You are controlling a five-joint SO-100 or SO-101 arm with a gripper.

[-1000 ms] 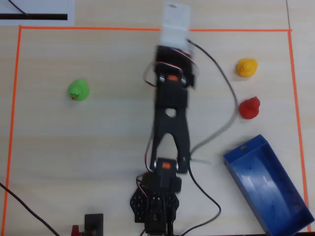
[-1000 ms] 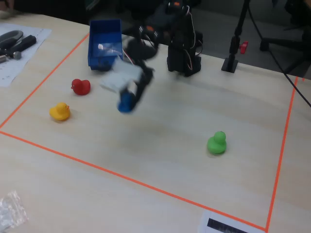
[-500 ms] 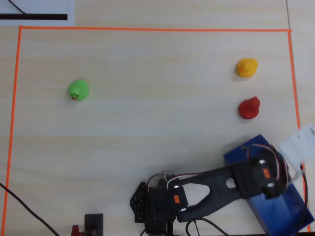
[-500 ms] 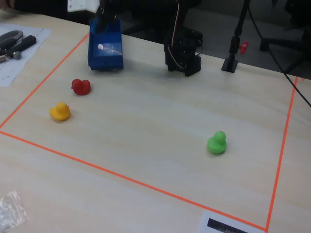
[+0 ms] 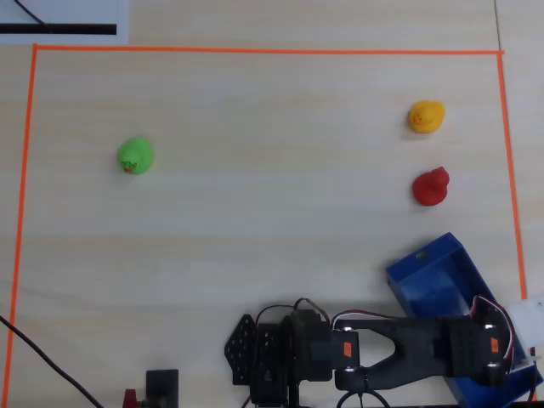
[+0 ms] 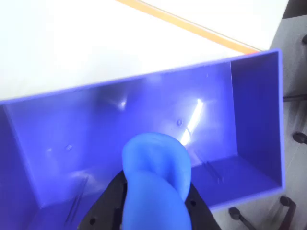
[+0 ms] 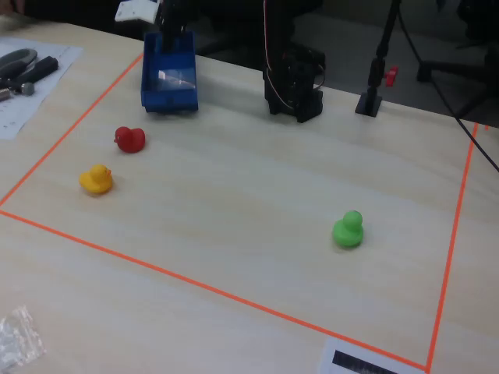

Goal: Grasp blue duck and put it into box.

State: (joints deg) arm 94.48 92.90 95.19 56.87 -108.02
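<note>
**Op A:** Since half a second ago I've swung the arm further round. In the overhead view it now lies low along the near edge of the bench (image 5: 255, 255), with the wrist over the near half of the box (image 5: 429, 276).

**Op B:** And the load?

**Op A:** The pincer (image 6: 153, 211) is clamped on the blue duck (image 6: 156, 167). The wrist view shows the black jaws tight against its sides, with the duck's rounded top sticking out ahead of them.

**Op B:** Where does the box sit from the pincer?

**Op A:** Straight below and ahead. The glossy floor fills the wrist view beyond the duck, and the box's long axis runs across that picture from left to right. The back wall stands ahead of the duck and one end wall is off to its right.

**Op B:** So the drop is clear?

**Op A:** I judge so: the duck hangs over the floor, inside the walls, not touching them. Opening should let it fall in. The red duck (image 5: 431, 186), yellow duck (image 5: 426, 116) and green duck (image 5: 134, 156) lie well apart from the pincer, out on the bench.
</note>
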